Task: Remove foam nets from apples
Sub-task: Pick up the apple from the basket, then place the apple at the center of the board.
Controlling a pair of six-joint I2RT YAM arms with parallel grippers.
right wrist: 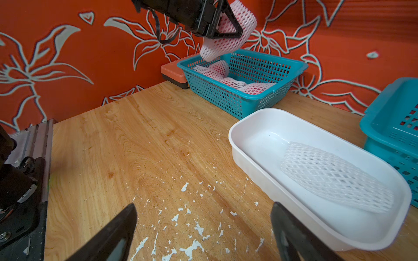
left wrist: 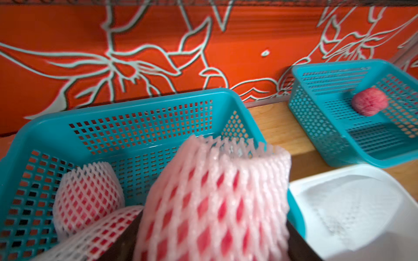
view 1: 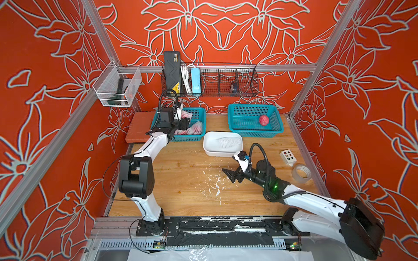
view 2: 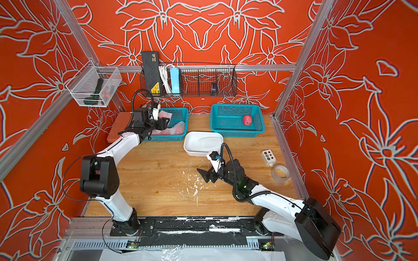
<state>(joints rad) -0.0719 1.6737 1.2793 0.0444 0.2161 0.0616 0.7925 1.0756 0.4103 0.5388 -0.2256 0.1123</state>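
Holding a netted apple [left wrist: 212, 198] clamped in our left pincer [right wrist: 226, 27], we hang it above the teal basket [left wrist: 126, 108] at the far-left corner of the surface [right wrist: 147, 135], where other wrapped apples [left wrist: 88, 196] lie. Our right pincer [right wrist: 203, 205] stands apart, empty, near the surface's middle beside the white tray [right wrist: 253, 126] with one loose foam net [right wrist: 334, 178].

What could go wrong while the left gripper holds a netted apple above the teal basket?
The left gripper pinches the red apple in its white foam mesh sleeve through soft foam above the teal plastic basket; the apple might slip out the sleeve's open end and fall.
A hard pull by the open right gripper may tear this one.
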